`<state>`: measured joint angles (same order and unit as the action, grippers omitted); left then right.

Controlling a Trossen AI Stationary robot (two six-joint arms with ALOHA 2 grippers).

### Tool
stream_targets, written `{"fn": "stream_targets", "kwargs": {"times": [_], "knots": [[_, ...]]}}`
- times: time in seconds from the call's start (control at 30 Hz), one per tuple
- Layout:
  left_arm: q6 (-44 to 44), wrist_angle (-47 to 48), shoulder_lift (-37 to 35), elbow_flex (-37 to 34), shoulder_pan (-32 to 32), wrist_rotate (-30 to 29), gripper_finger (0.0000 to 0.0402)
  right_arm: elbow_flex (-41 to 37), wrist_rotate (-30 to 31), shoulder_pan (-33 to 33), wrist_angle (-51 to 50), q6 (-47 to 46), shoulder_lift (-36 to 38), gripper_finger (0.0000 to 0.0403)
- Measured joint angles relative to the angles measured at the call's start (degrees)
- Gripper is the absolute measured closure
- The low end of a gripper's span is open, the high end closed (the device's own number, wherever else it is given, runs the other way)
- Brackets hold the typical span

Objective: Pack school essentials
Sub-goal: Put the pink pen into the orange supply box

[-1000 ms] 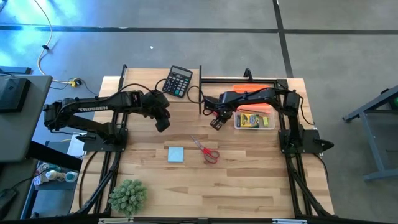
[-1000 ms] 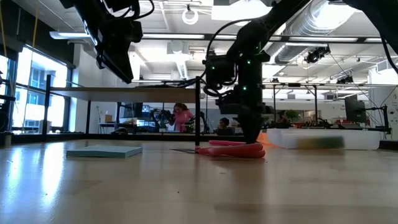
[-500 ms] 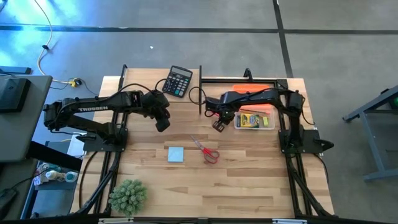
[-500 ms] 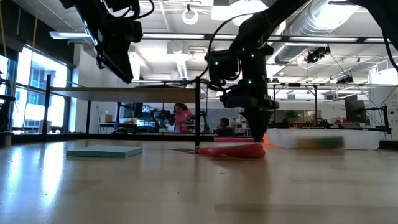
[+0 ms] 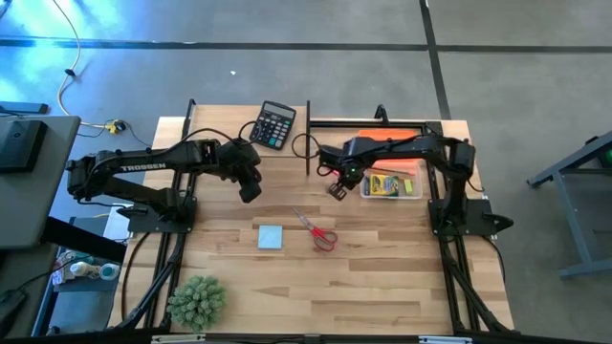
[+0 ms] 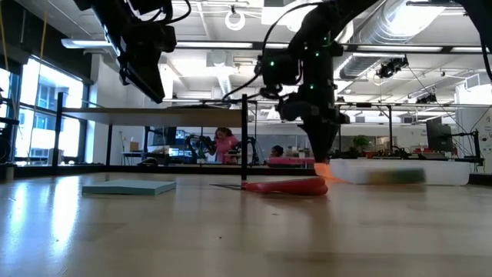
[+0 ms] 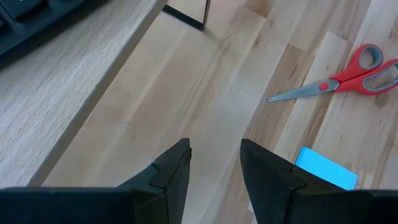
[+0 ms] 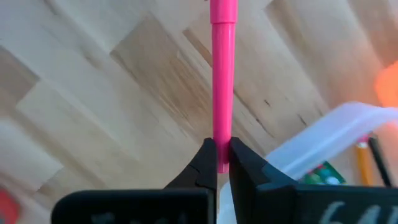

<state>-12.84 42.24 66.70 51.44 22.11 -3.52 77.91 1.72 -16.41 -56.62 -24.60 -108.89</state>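
Looking straight down, the wooden table (image 5: 316, 277) carries a clear plastic bin (image 5: 391, 184) near the right arm's base, with the yellow crayon box (image 5: 383, 183) lying inside it and an orange lid just behind. The right gripper (image 5: 337, 189) hangs just beside the bin's left wall, above bare wood. The left gripper (image 5: 250, 189) hovers well apart from it, over the table's middle left. Nearer the front lie the pale blue note pad (image 5: 271, 237) and, just beside it, the red-handled scissors (image 5: 316, 230). A black calculator (image 5: 273, 124) sits at the back edge and a spiky green plant (image 5: 196, 300) at the front left corner. From table height, the note pad (image 6: 129, 187) lies flat at left, the scissors (image 6: 283, 185) lie flat in the middle, and the bin (image 6: 400, 172) stands behind at right; the right gripper (image 6: 322, 158) comes down to a point between scissors and bin, while the left gripper (image 6: 146, 73) hangs high above the pad. People show in the room beyond. From the left wrist, the left gripper (image 7: 214, 158) has its fingers parted with nothing between them, above bare wood, with the scissors (image 7: 348, 76) and note pad (image 7: 325, 168) farther off. From the right wrist, the right gripper (image 8: 222, 158) is clamped tight on a pink-red marker (image 8: 222, 68), which sticks straight out over the wood, the bin's (image 8: 329, 137) rim close beside it.
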Motion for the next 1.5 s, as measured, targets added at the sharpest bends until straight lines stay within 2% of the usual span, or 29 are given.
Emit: {"fn": "stream_targets", "kwargs": {"times": [0.2, 0.47, 0.73, 0.87, 1.07, 1.3, 1.5], "knots": [[0.0, 0.0, 0.0, 0.0, 0.0, -0.01, 0.0271, -0.02, 2.98, -1.27, -2.43, -0.01, 5.64, 0.04], [0.0, 0.0, 0.0, 0.0, 0.0, -0.06, 0.0271, -0.02, 7.99, -4.69, -9.87, 5.25, 13.29, 0.04], [-0.42, 0.0, 0.0, 0.0, 0.0, -0.1, 0.0271, -0.46, 11.97, -8.09, -13.11, 8.7, 21.66, 0.04], [-0.42, 0.0, 0.0, 0.0, 0.0, -0.1, 0.0271, -8.23, 11.2, -9.59, -9.49, 9.28, 26.42, 0.04], [-0.42, 0.0, 0.0, 0.0, 0.0, -0.1, 0.0271, -19.39, 6.11, -11.33, -6.77, 14.13, 32.77, 0.04], [-0.44, -0.07, 0.0, 0.0, 0.0, -0.1, 0.0271, -21.97, 6.65, -14.0, -13.54, 27.23, 34.47, 0.04], [-1.24, -0.34, 0.0, 0.0, -0.02, -0.1, 0.0271, -24.85, 8.04, -15.87, -11.63, 33.83, 33.48, 0.04]]}}
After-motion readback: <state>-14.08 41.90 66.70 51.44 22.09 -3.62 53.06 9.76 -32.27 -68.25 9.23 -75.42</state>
